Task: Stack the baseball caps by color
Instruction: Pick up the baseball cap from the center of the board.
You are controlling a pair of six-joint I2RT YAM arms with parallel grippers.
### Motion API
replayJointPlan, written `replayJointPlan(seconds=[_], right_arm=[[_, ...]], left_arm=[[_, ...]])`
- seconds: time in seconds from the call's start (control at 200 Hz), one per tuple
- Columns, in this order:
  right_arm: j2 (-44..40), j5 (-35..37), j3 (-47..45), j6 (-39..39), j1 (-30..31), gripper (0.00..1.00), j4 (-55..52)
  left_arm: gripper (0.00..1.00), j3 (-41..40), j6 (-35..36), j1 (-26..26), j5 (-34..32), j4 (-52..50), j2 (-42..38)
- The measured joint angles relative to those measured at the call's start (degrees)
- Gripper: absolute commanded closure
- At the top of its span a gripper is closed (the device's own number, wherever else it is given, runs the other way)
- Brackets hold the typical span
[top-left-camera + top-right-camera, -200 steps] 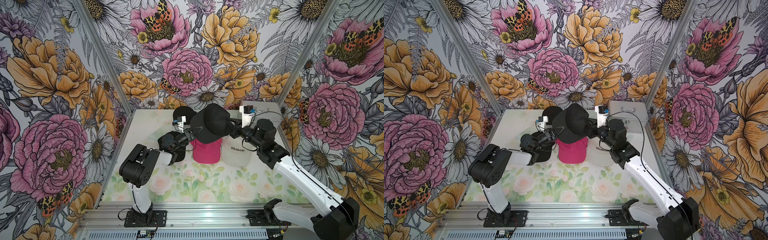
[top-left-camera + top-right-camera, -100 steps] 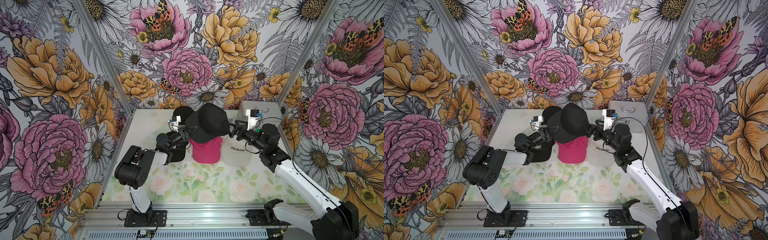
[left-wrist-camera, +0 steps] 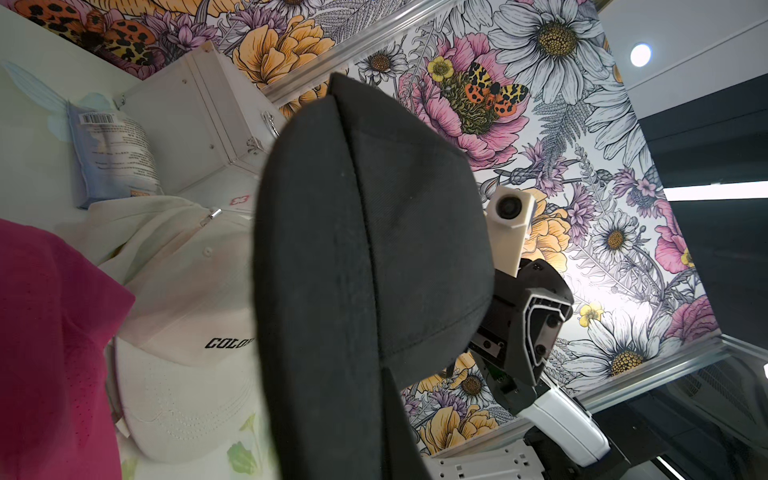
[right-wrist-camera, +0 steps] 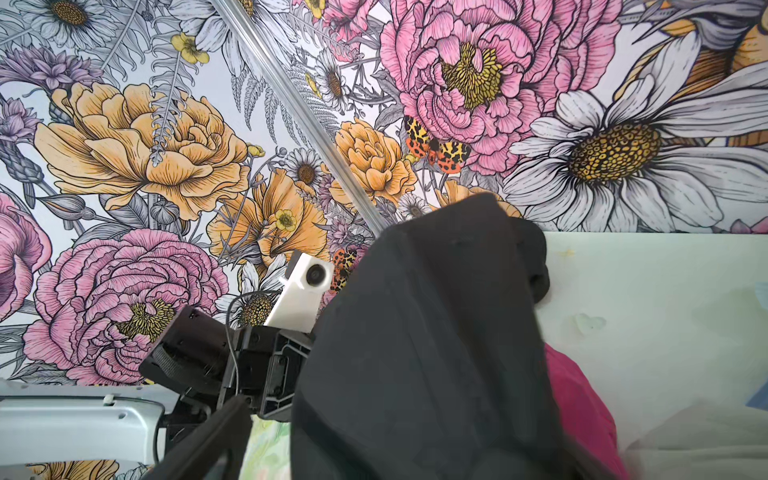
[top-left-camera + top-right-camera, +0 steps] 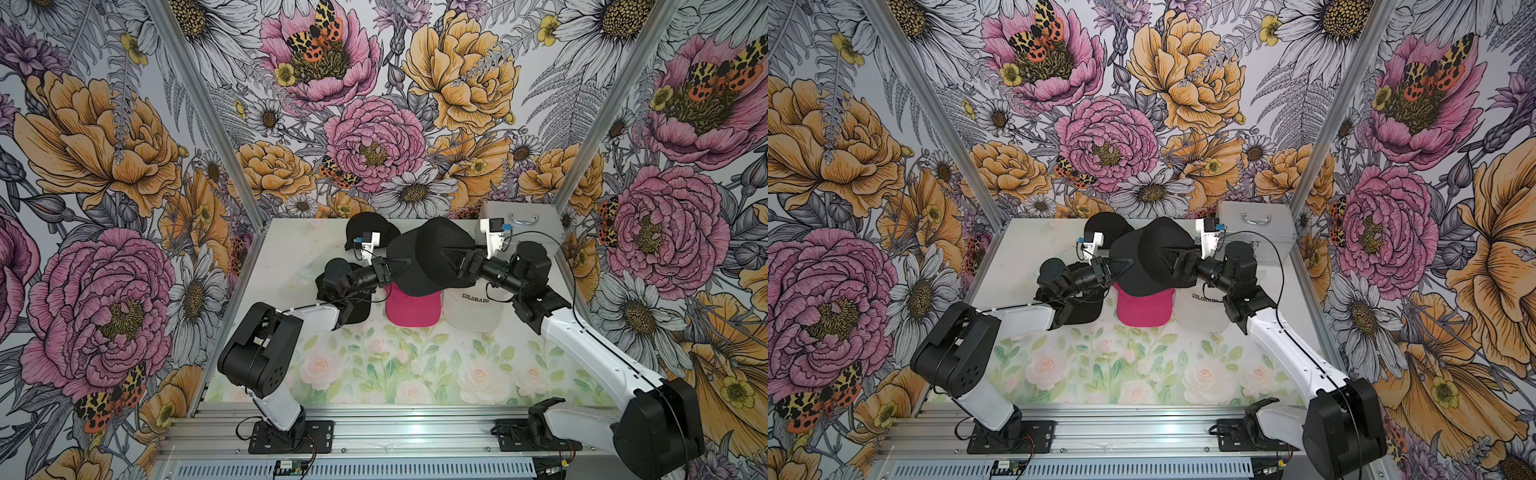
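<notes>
Over floral tabletop (image 5: pixel 374 374), left gripper (image 5: pixel 408 261) pinches black cap (image 5: pixel 419 272); right gripper (image 5: pixel 446 255) gapes against its crown

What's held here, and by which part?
The left hand holds the raised black cap by its brim; the right hand is open at its crown.

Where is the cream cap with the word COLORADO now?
The cream cap lies on the table in both top views, right of the pink cap.
</notes>
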Motion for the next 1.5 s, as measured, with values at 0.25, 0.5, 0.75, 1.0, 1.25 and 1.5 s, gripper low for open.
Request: replayJointPlan(seconds=[0.25,0.5,0.75,1.0,1.25,1.5], right_arm=[[-0.5,-6.3,0.1,0.7,0.0,0.27,0.2],[-0.6,-9.0,0.1,2.5,1.0,0.42,1.9],[-0.6,-10.1,0.1,2.8,1.5,0.44,3.8],[-0.6,-10.9,0.1,2.4,2.6,0.45,4.1],[-0.8,-11.1,0.1,-0.1,4.6,0.47,4.1],[-1.5,-8.3,0.1,-1.2,5.0,0.55,5.4]], left_arm=[[1.00,0.9,5.3,-0.1,-1.3,-8.8,-0.7],[1.00,0.9,7.6,1.0,-1.3,-11.4,-1.0],[1.00,-0.4,8.2,2.6,-1.2,-11.3,-2.2],[1.00,-1.4,9.1,4.0,-0.7,-11.5,-2.3],[1.00,-1.7,10.6,4.5,0.3,-12.9,-2.8],[1.00,-1.9,13.7,4.5,-0.4,-17.2,-6.3]])
